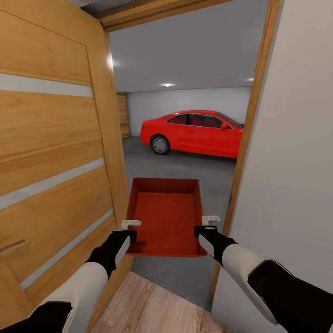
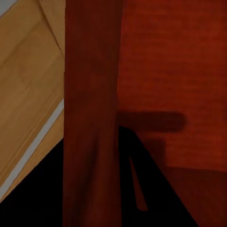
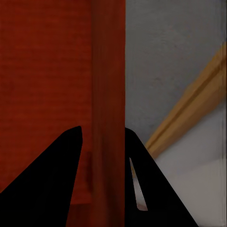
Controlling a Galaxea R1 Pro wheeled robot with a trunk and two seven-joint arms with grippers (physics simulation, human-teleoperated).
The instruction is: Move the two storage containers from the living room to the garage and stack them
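Container (image 1: 166, 217), orange-red, lidless, rectangular, is carried level between the two arms in the doorway, its far end reaching out over the grey concrete floor (image 1: 185, 166) of the garage. The left gripper (image 1: 131, 230) is clamped on the left long wall near the container's near end; the right gripper (image 1: 206, 225) is clamped on the right long wall at the matching spot, directly opposite. In the left wrist view the thin red wall (image 2: 92, 118) runs between the dark fingers (image 2: 142, 184), with the ribbed container bottom on one side and the wooden door panel on the other. In the right wrist view the container wall (image 3: 109, 94) likewise sits between the two dark fingers (image 3: 56, 179), interior to one side, concrete and the wooden door frame (image 3: 189, 113) to the other. Both sets of jaws are closed onto the rim; the container hangs clear of the ground.

An open wooden door (image 1: 55, 152) with pale horizontal inlays stands just beside the left gripper. A white wall (image 1: 291, 162) and its frame stand close to the right gripper. Light wood planks (image 1: 157, 305) lie beneath the forearms. A red coupe (image 1: 194, 133) is parked well beyond the container, against the garage's white back wall.
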